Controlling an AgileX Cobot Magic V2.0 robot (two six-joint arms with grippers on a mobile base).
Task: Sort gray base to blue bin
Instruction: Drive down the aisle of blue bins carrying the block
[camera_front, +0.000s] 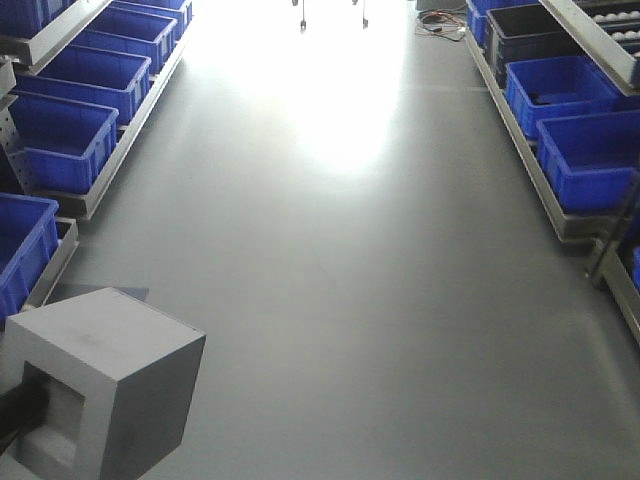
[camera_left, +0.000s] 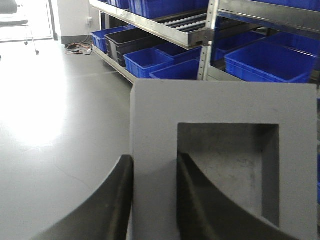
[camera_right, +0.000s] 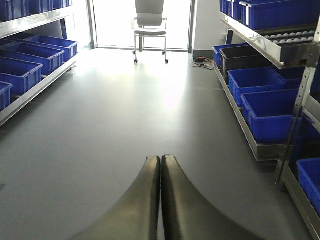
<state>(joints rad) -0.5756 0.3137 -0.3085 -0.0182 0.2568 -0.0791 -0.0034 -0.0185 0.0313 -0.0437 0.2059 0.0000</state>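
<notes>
Left gripper (camera_left: 155, 159) is clamped on the gray base (camera_left: 225, 105). One dark curved finger (camera_left: 117, 200) lies along the outside of the block's left wall, and the other sits inside the square recessed opening, so the wall is pinched between the two. In the left wrist view the base fills the lower right, directly ahead of the fingers, with its recessed face turned toward the camera.

From the front-facing view the gray base (camera_front: 110, 380) sits in the lower left corner, held above the gray floor (camera_front: 350, 300). Its opening faces left, and a dark part of the gripper reaches into it from the frame edge. It is over the open aisle and not inside any bin.

Right gripper (camera_right: 161, 159) holds nothing; its two fingers are pressed flat together, pointing down the aisle.

Blue bins (camera_front: 50, 172) stand in rows on metal racks (camera_left: 207, 40) along both sides of the aisle, with a black bin (camera_right: 240, 57) among those on the right. Which blue bin is the target cannot be told. An office chair (camera_right: 150, 20) stands at the bright far end.
</notes>
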